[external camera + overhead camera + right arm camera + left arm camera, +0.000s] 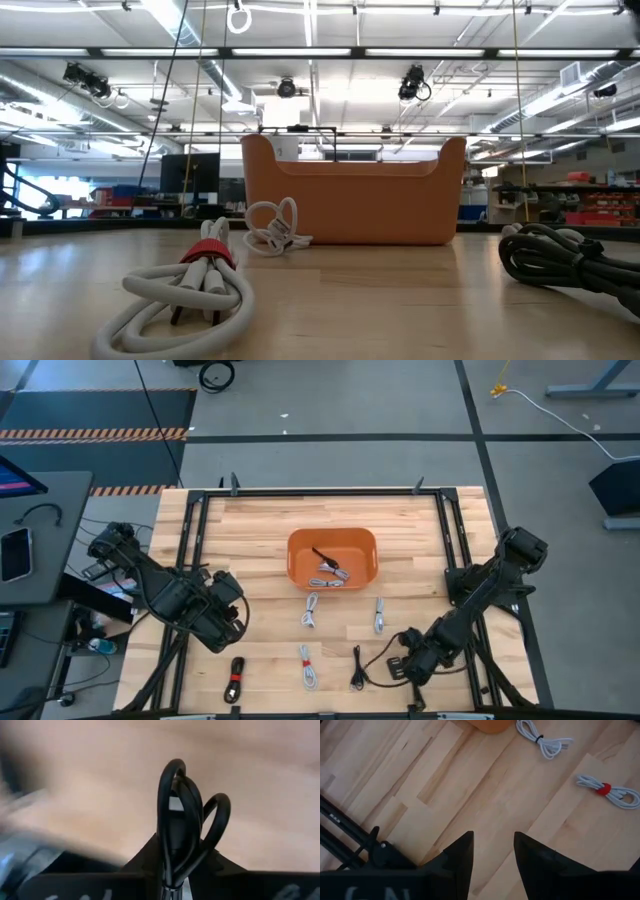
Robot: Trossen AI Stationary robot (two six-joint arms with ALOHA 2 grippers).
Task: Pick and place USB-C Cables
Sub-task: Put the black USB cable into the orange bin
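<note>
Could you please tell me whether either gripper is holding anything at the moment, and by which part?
The right gripper is shut on a black cable bundle, pinching its lower end while the loops stick out past the fingers. The left gripper is open and holds nothing.

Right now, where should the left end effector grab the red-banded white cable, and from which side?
Take the white cable at its red band, where the strands are cinched narrow; the end loops splay. It lies flat on the table, so come straight down, fingers across it. The left end effector is open; the right end effector is shut on a black cable.
</note>
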